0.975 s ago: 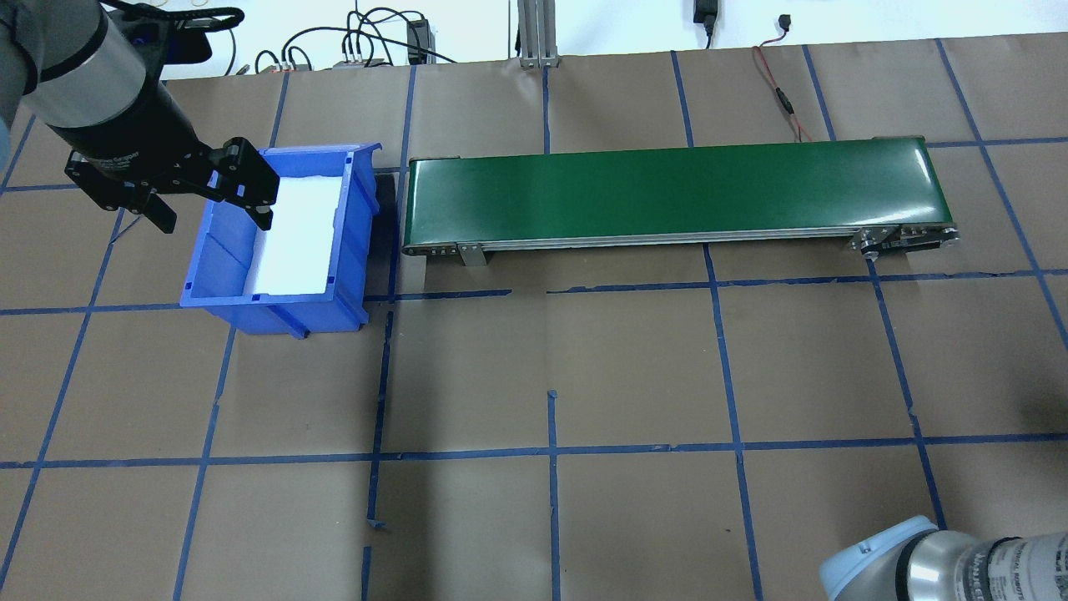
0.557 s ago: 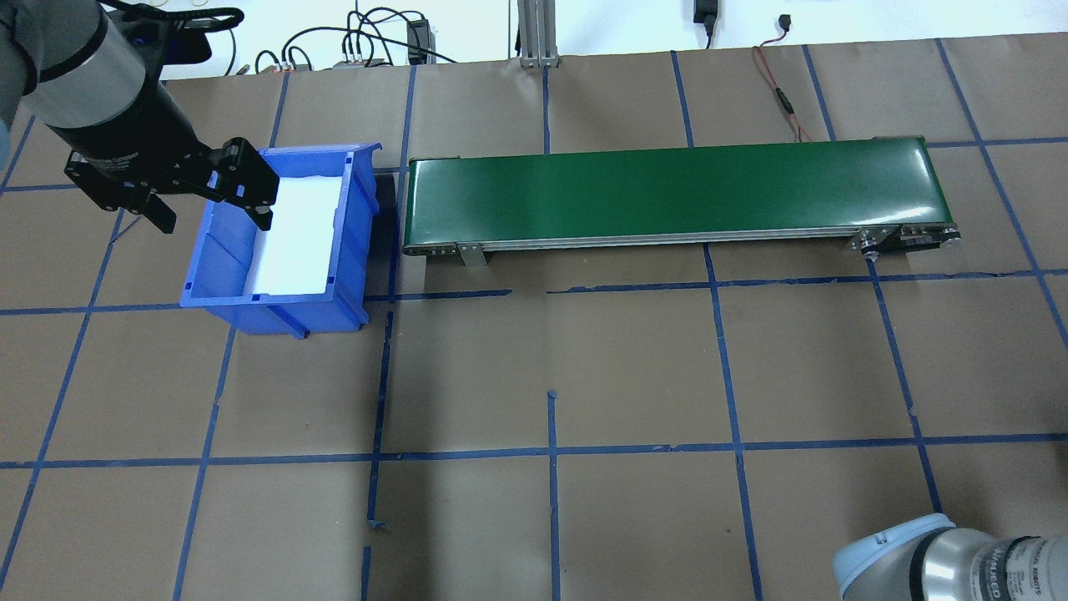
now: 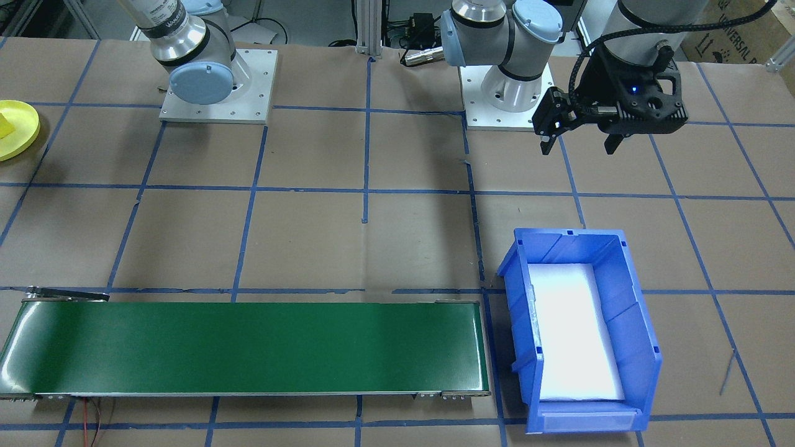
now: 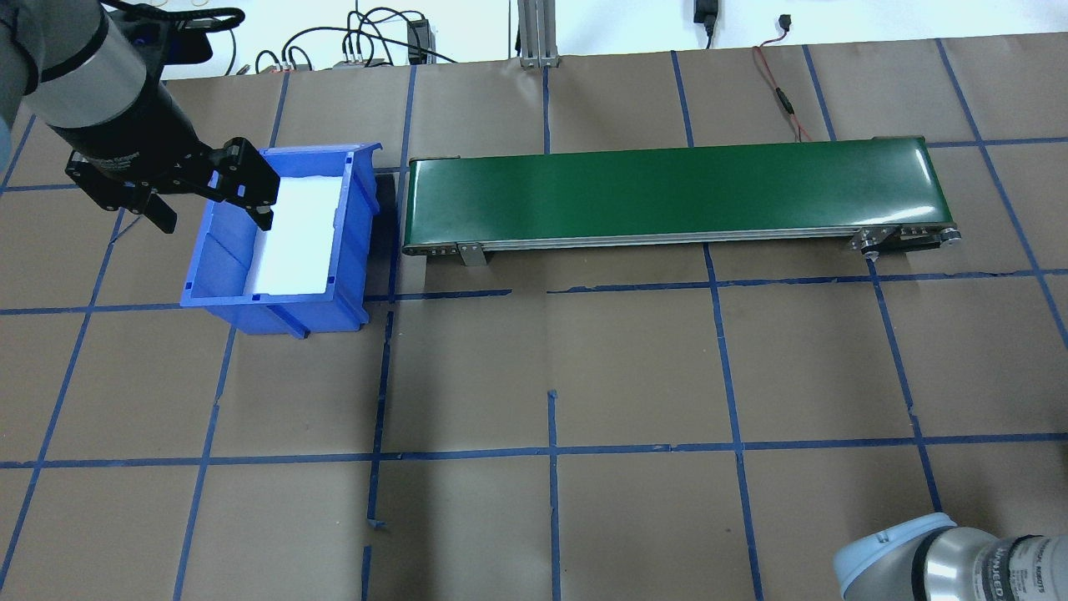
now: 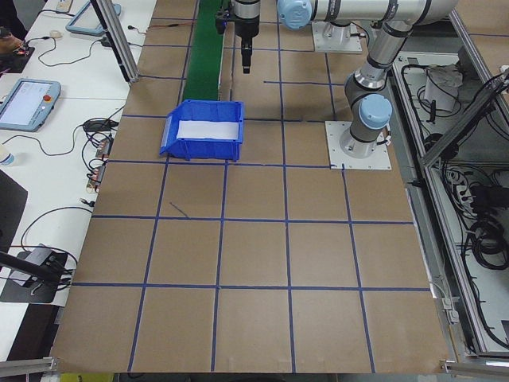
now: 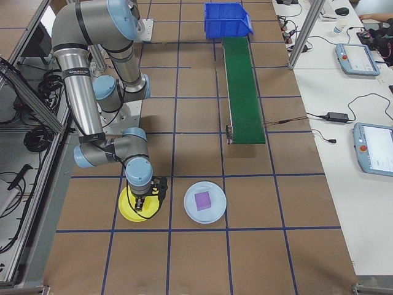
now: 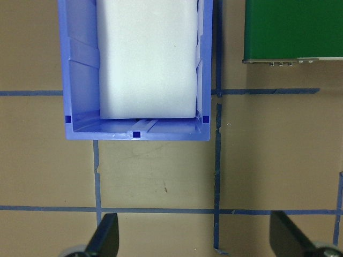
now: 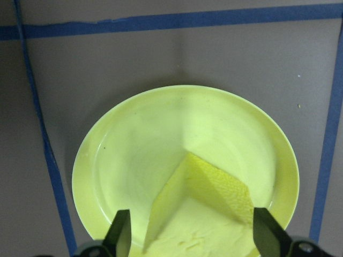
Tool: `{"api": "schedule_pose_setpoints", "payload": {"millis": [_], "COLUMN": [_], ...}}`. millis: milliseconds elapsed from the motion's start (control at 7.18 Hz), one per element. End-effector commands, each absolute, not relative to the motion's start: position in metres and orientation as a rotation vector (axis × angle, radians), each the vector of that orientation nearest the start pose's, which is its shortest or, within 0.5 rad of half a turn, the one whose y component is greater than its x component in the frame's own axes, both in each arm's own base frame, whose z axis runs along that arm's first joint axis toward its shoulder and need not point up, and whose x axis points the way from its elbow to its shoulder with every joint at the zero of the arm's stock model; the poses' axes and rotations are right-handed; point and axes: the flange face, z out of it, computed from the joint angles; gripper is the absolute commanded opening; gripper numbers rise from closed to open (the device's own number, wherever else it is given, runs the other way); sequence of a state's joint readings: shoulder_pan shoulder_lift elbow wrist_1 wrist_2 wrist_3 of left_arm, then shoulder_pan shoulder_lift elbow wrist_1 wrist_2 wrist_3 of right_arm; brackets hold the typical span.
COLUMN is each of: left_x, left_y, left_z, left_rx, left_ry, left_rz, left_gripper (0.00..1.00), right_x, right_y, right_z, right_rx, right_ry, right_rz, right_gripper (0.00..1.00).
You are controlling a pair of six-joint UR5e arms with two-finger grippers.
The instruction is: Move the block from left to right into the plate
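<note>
**Block in the yellow plate, right end effector over it**

The yellow block (image 8: pixel 201 214) lies in the plate (image 8: pixel 134 160), between the spread fingers (image 8: pixel 119 233) of the right end effector (image 8: pixel 190 235); the fingers stand apart on either side of it, and whether they touch it is hard to tell from this close view; the plate sits on the counter (image 6: pixel 276 203) at the robot's right end, just beside a pale blue plate (image 6: pixel 205 202) that carries a purple block (image 6: pixel 203 200); seen from the right side, the right end effector points down over the yellow plate; the left end effector (image 3: pixel 581 139) hangs open and empty above the counter near the bin (image 3: pixel 633 323); the bin's white lining shows bare; the green conveyor (image 4: pixel 676 192) runs from beside the bin toward the robot's right.
</note>
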State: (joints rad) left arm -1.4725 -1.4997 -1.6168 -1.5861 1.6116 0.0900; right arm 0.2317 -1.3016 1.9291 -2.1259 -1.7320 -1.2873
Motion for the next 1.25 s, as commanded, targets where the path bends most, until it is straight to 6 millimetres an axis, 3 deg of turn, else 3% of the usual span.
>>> {"api": "schedule_pose_setpoints", "payload": {"millis": [0, 279, 418, 557, 697, 836, 975, 1114], "left_x": [-0.083, -0.083, -0.083, -0.083, -0.083, -0.083, -0.083, -0.083], "left_y": [-0.473, -0.473, -0.473, -0.473, -0.473, -0.473, -0.473, -0.473], "left_z": [0.498, 0.497, 0.497, 0.498, 0.497, 0.497, 0.498, 0.497], "left_rx": [-0.015, -0.015, -0.017, -0.017, -0.019, -0.019, -0.022, -0.022], "left_ry": [3.099, 3.099, 3.099, 3.099, 3.101, 3.101, 3.101, 3.101], "left_rz": [-0.011, -0.008, -0.008, -0.011, -0.009, -0.009, -0.011, -0.009], "left_gripper": [1.00, 1.00, 1.00, 1.00, 1.00, 1.00, 1.00, 1.00], "right_x": [-0.482, -0.479, -0.466, -0.444, -0.417, -0.385, -0.337, -0.293], "right_y": [-0.234, -0.242, -0.271, -0.327, -0.366, -0.392, -0.415, -0.441], "right_z": [0.234, 0.246, 0.261, 0.294, 0.341, 0.387, 0.429, 0.448], "right_rx": [0.071, 0.139, 0.102, 0.034, 0.078, 0.154, 0.224, 0.250], "right_ry": [3.096, 3.104, 3.128, 3.179, 3.180, 3.177, 3.193, 3.203], "right_rz": [0.270, 0.260, 0.241, 0.189, 0.187, 0.192, 0.188, 0.171], "right_gripper": [0.83, 0.94, 0.96, 0.96, 0.96, 0.99, 1.00, 1.00]}}
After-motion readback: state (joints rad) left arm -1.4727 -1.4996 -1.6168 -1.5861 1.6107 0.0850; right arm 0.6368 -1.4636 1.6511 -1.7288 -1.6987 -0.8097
